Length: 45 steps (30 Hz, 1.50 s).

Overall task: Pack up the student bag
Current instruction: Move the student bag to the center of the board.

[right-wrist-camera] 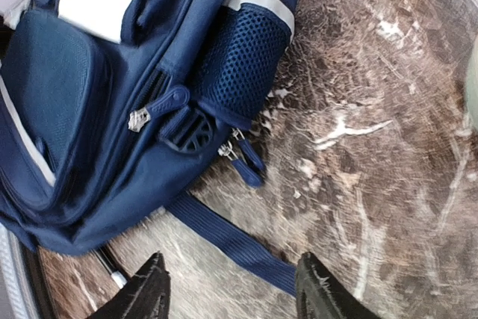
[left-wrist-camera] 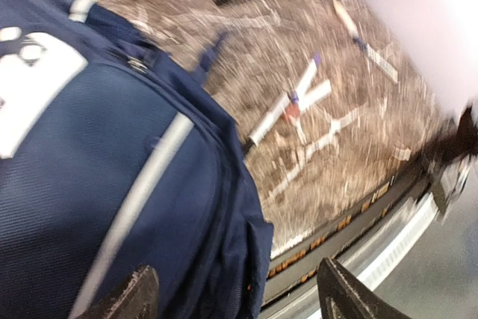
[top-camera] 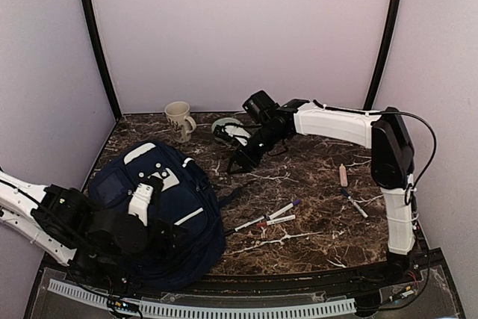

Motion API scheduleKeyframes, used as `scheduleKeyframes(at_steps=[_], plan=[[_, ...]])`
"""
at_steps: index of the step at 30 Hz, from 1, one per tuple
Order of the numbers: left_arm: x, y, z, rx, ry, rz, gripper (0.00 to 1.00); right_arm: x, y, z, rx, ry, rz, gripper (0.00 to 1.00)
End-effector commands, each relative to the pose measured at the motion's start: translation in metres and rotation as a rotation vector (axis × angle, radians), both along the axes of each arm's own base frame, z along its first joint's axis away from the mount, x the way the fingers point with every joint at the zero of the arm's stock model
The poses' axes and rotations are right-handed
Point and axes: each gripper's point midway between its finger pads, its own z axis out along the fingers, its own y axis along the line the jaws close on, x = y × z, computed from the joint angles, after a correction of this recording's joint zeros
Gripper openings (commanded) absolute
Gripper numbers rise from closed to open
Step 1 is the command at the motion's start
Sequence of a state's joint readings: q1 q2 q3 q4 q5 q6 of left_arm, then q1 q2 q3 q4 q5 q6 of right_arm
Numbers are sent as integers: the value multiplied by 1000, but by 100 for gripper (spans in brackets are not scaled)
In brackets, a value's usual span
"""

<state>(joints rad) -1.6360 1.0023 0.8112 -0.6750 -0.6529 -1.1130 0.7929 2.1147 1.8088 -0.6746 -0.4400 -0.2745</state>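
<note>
The navy-blue student bag [top-camera: 160,203] lies flat at the left of the table, front pocket up, zips shut. My left gripper [top-camera: 170,233] is open and hovers over the bag's near right corner; in the left wrist view [left-wrist-camera: 235,300] its fingers straddle the bag's edge [left-wrist-camera: 112,169], touching nothing. My right gripper [top-camera: 239,162] is open and empty, low over the table just right of the bag's top. In the right wrist view [right-wrist-camera: 233,293] it sits above a blue strap [right-wrist-camera: 231,240], with the bag's mesh side pocket [right-wrist-camera: 243,65] and zip pulls [right-wrist-camera: 246,166] ahead.
Several markers [top-camera: 272,218] lie in the middle of the table, also in the left wrist view [left-wrist-camera: 291,102]. A pink stick [top-camera: 343,175] and a pen [top-camera: 356,205] lie at the right. A cream mug [top-camera: 179,119] and a pale round object [top-camera: 228,126] stand at the back.
</note>
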Motion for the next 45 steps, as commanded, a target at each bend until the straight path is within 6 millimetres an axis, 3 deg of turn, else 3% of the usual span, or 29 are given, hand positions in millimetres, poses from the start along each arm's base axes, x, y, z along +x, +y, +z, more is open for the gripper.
scheduleKeyframes(at_steps=[1, 3, 7, 11, 13, 20, 21, 23, 26, 30, 36, 37, 45], plan=[[30, 83, 12, -77, -10, 310, 77, -2, 30, -1, 79, 128, 2, 61], [35, 111, 12, -122, 12, 416, 93, 0, 42, -7, 92, 175, -3, 63], [39, 134, 17, -115, 8, 478, 94, 9, 61, -23, 115, 249, -32, 64], [37, 164, 8, 36, 31, 613, 94, 15, 78, -35, 146, 296, -50, 65], [35, 169, 1, 90, 45, 636, 94, 15, 87, -47, 144, 317, -48, 65], [33, 175, -19, 78, 85, 682, 94, 16, 108, -51, 201, 334, -36, 61], [33, 175, -22, 76, 88, 681, 94, 17, 111, -49, 214, 333, -35, 58], [32, 174, -24, 78, 92, 670, 92, 17, 116, -48, 232, 350, -29, 42], [30, 178, -26, 87, 107, 682, 91, 13, 118, -48, 253, 389, -13, 0], [29, 181, -27, 95, 117, 687, 90, 17, 106, -45, 265, 412, -37, 0], [33, 168, -25, 93, 95, 643, 90, 34, 56, -28, 303, 440, -122, 0], [34, 166, -25, 99, 87, 634, 91, 31, 44, -35, 298, 458, -144, 0], [50, 129, -29, 168, 47, 524, 92, -1, -3, -23, 320, 441, -188, 0]])
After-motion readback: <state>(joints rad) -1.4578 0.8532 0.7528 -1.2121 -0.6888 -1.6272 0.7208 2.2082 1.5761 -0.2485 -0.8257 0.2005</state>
